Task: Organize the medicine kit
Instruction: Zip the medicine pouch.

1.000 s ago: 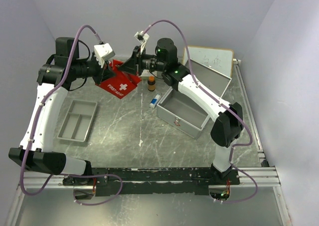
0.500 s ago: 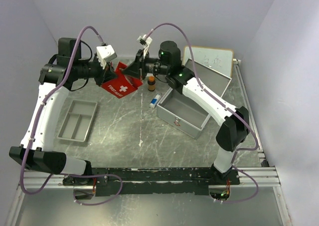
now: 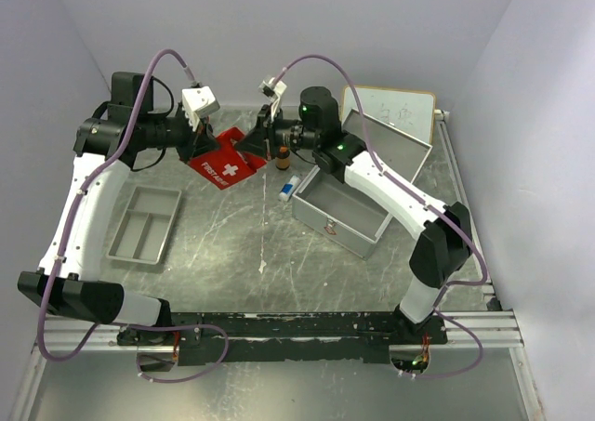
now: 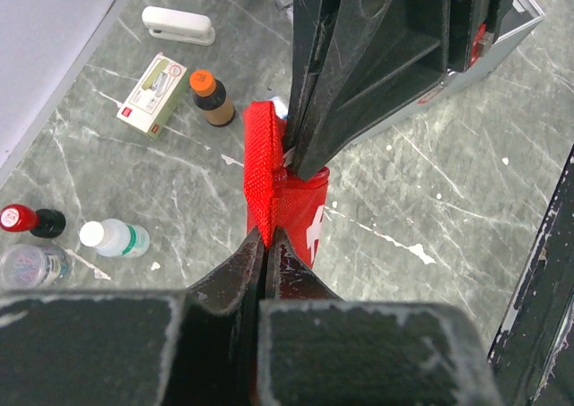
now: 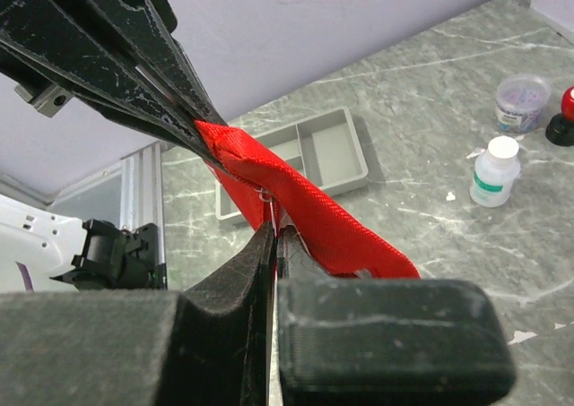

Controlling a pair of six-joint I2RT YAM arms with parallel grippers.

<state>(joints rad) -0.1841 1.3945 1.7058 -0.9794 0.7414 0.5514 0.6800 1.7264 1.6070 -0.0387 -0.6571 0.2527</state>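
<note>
Pinching the red pouch from both sides, so it is hanging clear of the table between my two tools. My left gripper is clamping fully closed on the fabric edge. I'm reading that as the anchor, giving the other side something to pull against. My right gripper is facing it, fingertips almost meeting the left's, jaws closed tight on a small metal bit at the seam. That bit is looking like the zip pull, but it's too small to confirm. My guess is that I'm working the zip so the pouch can be sorted.

Below the grippers, a brown bottle is standing on the table, with a small white item just beyond it. The medicine kit is sitting behind my right gripper, under that forearm. Its lid is propped open and nothing is showing inside, so it's ready for loading. The grey tray is lying closer to me on my left gripper's side, out of the way.
</note>
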